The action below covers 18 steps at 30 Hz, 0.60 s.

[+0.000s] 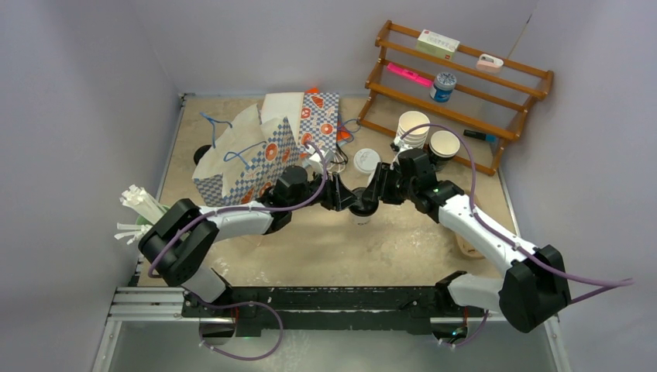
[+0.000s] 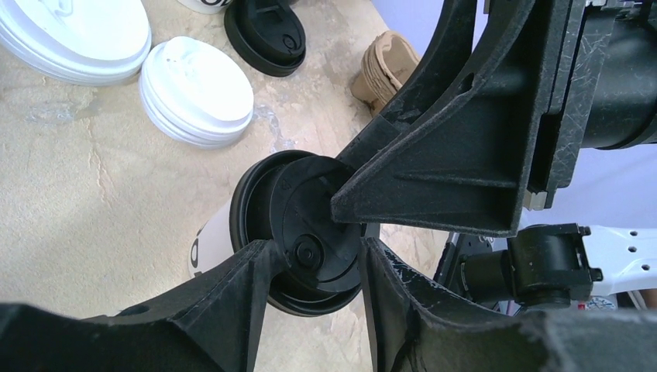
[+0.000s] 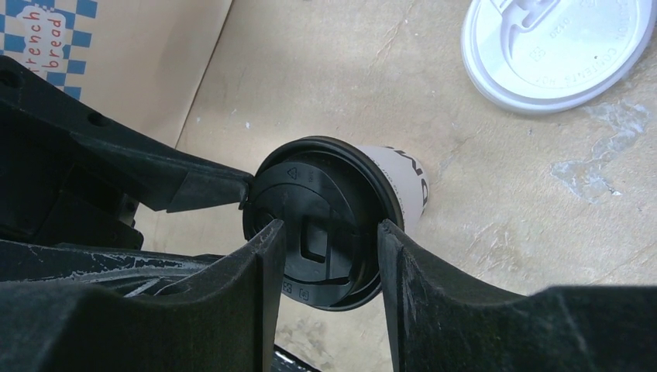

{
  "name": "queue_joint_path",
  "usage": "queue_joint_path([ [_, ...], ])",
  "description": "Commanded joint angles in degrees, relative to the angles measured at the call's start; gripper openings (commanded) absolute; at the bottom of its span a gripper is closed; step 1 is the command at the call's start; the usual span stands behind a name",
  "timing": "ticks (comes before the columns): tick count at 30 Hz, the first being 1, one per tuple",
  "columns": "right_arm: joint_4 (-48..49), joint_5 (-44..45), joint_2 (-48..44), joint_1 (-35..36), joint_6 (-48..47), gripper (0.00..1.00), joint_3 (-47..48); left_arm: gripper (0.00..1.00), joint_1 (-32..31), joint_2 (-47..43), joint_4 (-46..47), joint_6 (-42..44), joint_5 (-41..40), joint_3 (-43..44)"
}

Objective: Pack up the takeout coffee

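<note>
**Two grippers part open over one lidded cup at mid-table**

Top view: the takeout coffee (image 1: 362, 211) sits near the middle of the tan table (image 1: 403, 248), just in front of a blue-checked paper bag (image 1: 248, 159). I cannot tell from here whether its base rests on the surface. The left gripper (image 1: 338, 198) reaches in from the left and the right gripper (image 1: 378, 191) from the right, and their tips meet over the cup's top. A loose white lid (image 1: 364, 160) lies just behind the cup. A stack of lidless paper cups (image 1: 411, 128) stands near the wooden rack (image 1: 457, 81) in the far right corner.

Left wrist: the left gripper's fingers (image 2: 240, 302) rise from the bottom edge, one on each side of the raised centre of the black sip lid (image 2: 298, 225). Both tips are over the lid — not clamped on it, the pincer part open. A finger (image 2: 434, 178) of the right gripper slants down from the upper right, its tip on the lid's right side. The pale cup wall shows at the lid's lower left. Beyond lie two piles of white lids (image 2: 197, 89), a loose black lid (image 2: 267, 35) and a brown cardboard sleeve (image 2: 387, 66).

Right wrist: the right gripper's own fingers (image 3: 403, 294) flank the same raised centre and are part open over the lid — not clamped either. One left fingertip (image 3: 201, 182) touches the lid's rim at upper left. The cup wall, with dark print, runs off to the upper right. The bag, lettered "french bread", fills the top left.
</note>
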Motion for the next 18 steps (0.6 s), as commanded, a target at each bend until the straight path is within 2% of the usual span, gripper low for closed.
queue_joint_path([
  [1, -2.52, -1.32, 1.90, 0.33, -0.67, 0.50, 0.62, 0.48, -0.74, 3.25, -4.48, -1.74, 1.02, -2.38],
  [9, -2.17, -0.55, 1.12, 0.33, -0.18, 0.50, -2.10, 0.48, -0.74, 2.93, -6.79, -0.84, -1.12, -3.19],
  [18, 0.05, -0.48, 0.95, 0.33, -0.20, 0.50, -5.41, 0.49, -0.74, 4.34, -2.25, -3.11, -0.25, -6.60],
])
